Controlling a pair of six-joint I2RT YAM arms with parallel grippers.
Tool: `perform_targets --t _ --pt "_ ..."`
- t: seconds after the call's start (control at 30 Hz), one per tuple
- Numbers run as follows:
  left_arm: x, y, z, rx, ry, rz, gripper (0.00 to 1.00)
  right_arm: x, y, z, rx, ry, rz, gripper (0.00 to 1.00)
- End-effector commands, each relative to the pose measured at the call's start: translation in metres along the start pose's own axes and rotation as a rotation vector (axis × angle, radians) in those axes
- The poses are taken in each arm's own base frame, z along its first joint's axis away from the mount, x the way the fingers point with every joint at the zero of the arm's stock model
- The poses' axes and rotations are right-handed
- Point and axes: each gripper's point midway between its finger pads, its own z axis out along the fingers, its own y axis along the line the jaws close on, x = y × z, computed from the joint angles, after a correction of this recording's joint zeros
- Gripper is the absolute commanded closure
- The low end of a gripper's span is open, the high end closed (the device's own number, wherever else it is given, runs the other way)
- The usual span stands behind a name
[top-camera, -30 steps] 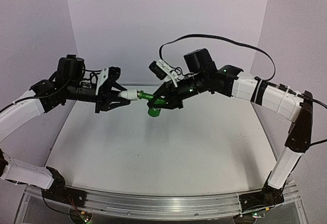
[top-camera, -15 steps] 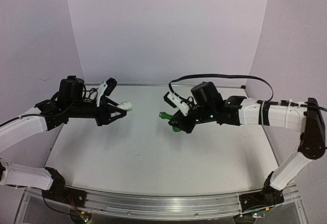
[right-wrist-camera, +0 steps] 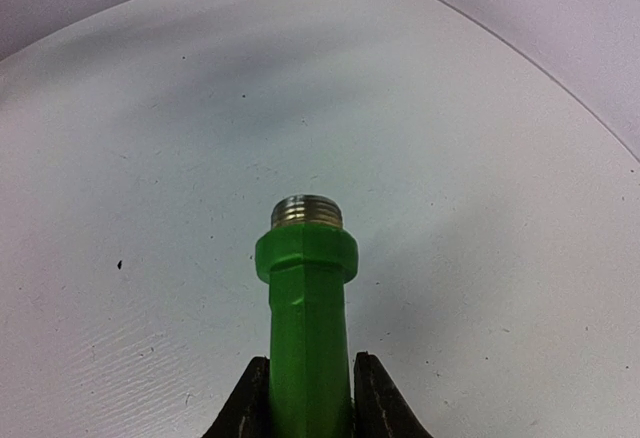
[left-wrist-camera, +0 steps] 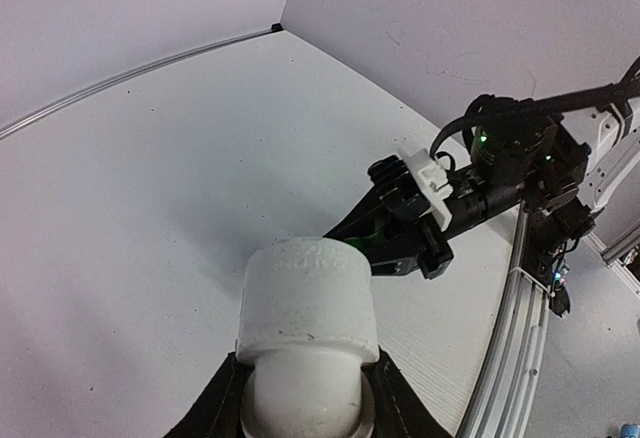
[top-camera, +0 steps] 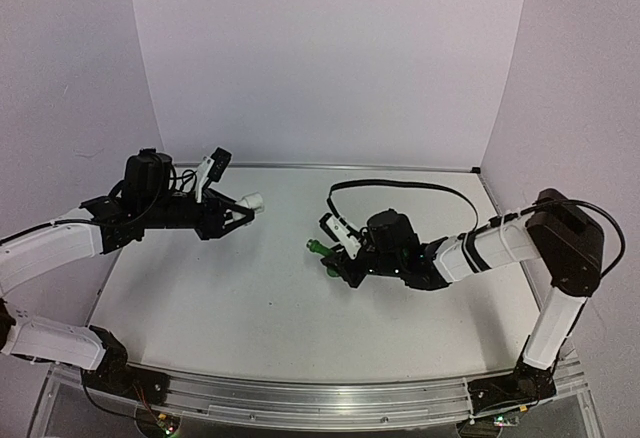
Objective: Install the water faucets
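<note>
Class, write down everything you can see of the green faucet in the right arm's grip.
The green faucet looks like smooth plastic: a flat-sided stem widening to a round collar, tipped by a silvery threaded metal end. The right arm's black fingers clamp its stem on both sides. It points away from them, over the white table, joined to nothing.

The fitting (top-camera: 250,200) hangs left of centre above the surface (top-camera: 250,298); the tap (top-camera: 317,248) is lower right, well apart.
</note>
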Motion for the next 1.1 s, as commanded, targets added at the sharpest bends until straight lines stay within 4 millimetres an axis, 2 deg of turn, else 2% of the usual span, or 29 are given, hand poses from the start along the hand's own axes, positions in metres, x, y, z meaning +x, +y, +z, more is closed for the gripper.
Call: perform_targets --t 0.0,0.17,0.4,0.57,0.83,0.93,1.07 --pt "-0.022 -0.009 -0.009 0.026 -0.089 0.019 1.00 -0.021 0.003 0.013 -0.023 -0.116 0.007 1.00" --pt "-0.021 -0.010 -0.011 0.026 -0.091 0.017 1.00 -0.002 0.006 0.021 -0.029 -0.087 0.002 0.98" --pt "-0.022 -0.011 -0.007 0.040 -0.083 0.012 1.00 0.015 0.008 0.028 -0.036 -0.054 0.008 0.84" --pt "-0.023 -0.011 -0.007 0.043 -0.084 0.012 1.00 0.027 0.008 0.033 -0.035 -0.027 0.011 0.78" --pt "-0.024 -0.013 -0.008 0.051 -0.086 0.012 1.00 0.037 0.011 0.034 -0.048 -0.016 0.026 0.62" --pt "-0.023 -0.013 -0.008 0.052 -0.086 0.010 1.00 0.040 0.012 0.033 -0.049 -0.020 0.029 0.61" --pt "-0.022 -0.014 -0.009 0.054 -0.086 0.009 1.00 0.041 0.011 0.033 -0.045 -0.037 0.037 0.69"
